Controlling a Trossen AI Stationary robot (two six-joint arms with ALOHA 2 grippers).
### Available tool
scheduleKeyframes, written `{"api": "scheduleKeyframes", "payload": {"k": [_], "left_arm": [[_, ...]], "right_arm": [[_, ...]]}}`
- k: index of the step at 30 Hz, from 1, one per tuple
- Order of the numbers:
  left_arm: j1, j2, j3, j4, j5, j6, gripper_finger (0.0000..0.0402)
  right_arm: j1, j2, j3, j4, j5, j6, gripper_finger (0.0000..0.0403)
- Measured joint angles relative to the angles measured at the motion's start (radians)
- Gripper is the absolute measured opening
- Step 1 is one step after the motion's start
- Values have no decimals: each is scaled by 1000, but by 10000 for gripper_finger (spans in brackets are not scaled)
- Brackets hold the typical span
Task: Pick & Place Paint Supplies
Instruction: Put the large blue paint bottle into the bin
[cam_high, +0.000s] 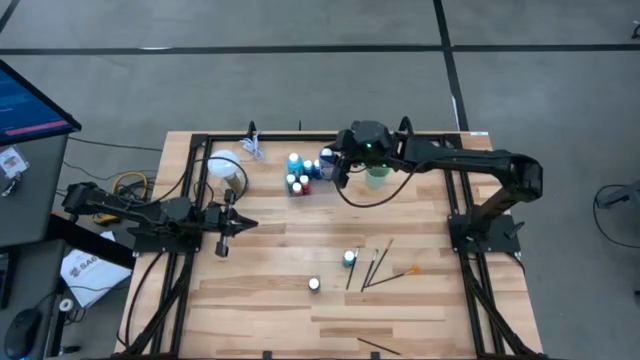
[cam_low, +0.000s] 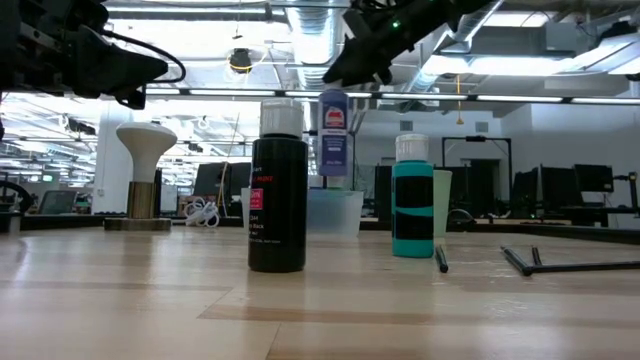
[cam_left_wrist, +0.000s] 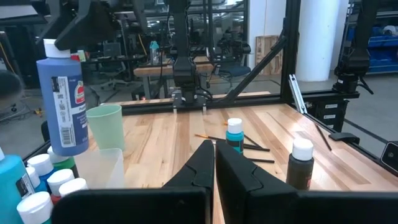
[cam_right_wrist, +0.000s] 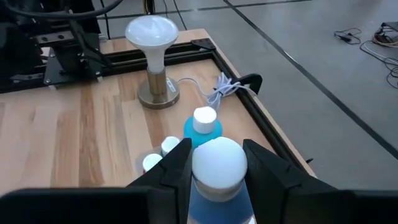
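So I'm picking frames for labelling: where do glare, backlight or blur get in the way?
Low view: bright ceiling lights backlight the scene, so the dark bottle reads almost as a silhouette. Right wrist view: the held bottle's white cap sits so close that it looks soft between the right gripper fingers. High view: evenly lit, though the small bottles are tiny.

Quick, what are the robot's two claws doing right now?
Left gripper: shut, holding nothing.
Right gripper: shut on a blue bottle, up in the air.
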Motion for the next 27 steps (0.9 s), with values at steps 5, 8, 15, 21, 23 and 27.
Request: {"api": "scheduleKeyframes", "payload": {"k": [5, 8, 15, 21, 23, 27], "left_arm": [[0, 0, 0, 1, 0, 0, 2], [0, 0, 0, 2, 0, 0, 2], [0, 0, 0, 7, 0, 0, 2], [0, 0, 0, 13, 0, 0, 2], [0, 0, 0, 16, 0, 0, 2], [0, 0, 0, 20, 0, 0, 2]], "right_arm": [[-2, -26, -4, -19, 16, -12, 109], [0, -36, -7, -23, 17, -38, 109], [46, -42, -8, 21, 19, -87, 109], [80, -27, -7, 50, 18, -94, 109], [74, -15, -7, 43, 17, -83, 109], [61, 39, -6, 63, 19, -81, 109]]}}
